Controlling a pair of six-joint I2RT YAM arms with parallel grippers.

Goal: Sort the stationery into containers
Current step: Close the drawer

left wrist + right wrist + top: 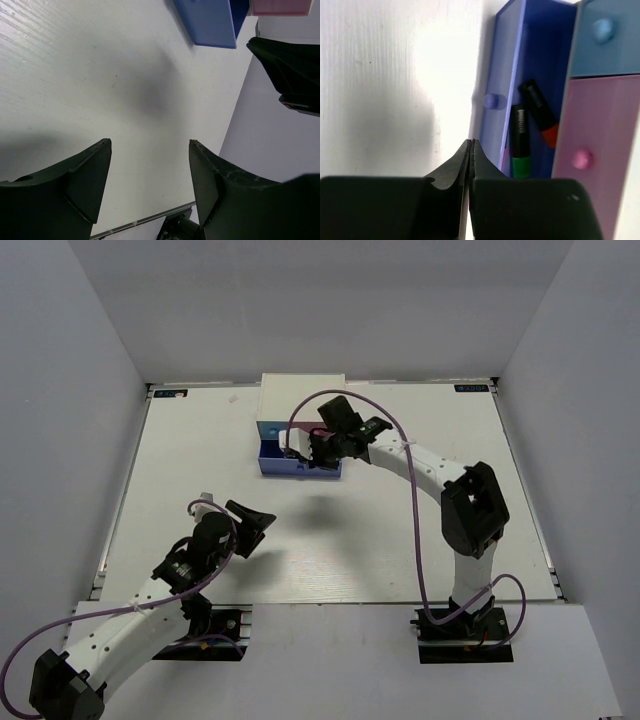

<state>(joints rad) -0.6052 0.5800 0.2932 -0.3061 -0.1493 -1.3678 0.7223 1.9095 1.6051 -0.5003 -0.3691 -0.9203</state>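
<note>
Right gripper (471, 142) is fully closed, pads pressed together, nothing in it. It sits at the small white box-shaped desktop chest (302, 395), top centre of the overhead view, with its tips just outside the front panel of the pulled-out wide dark blue plastic drawer (540, 55). In that drawer are a green-capped black highlighter (521, 145) and an orange-capped black highlighter (540, 112). They lie close together, long axes roughly parallel to the front panel (orange one tilted), caps toward the bottom of the right wrist frame. The light blue drawer (607, 35) and pink drawer (600, 150) are both pushed in, at frame right. Key relation: the front panel lies just right of the closed tips, and its round knob (492, 101) is up-right of them, near but apart. My guess is the next move nudges the drawer shut, so the push goes frame-right, square to the panel. Left gripper (150, 142) has its jaws wide apart and empty over the white table (75, 75), lower left overhead and well apart from the chest, so the right arm is clearly nearer. The only other thing in view in that drawer is a sliver of something pinkish-red between the green-capped highlighter and the front panel.
</note>
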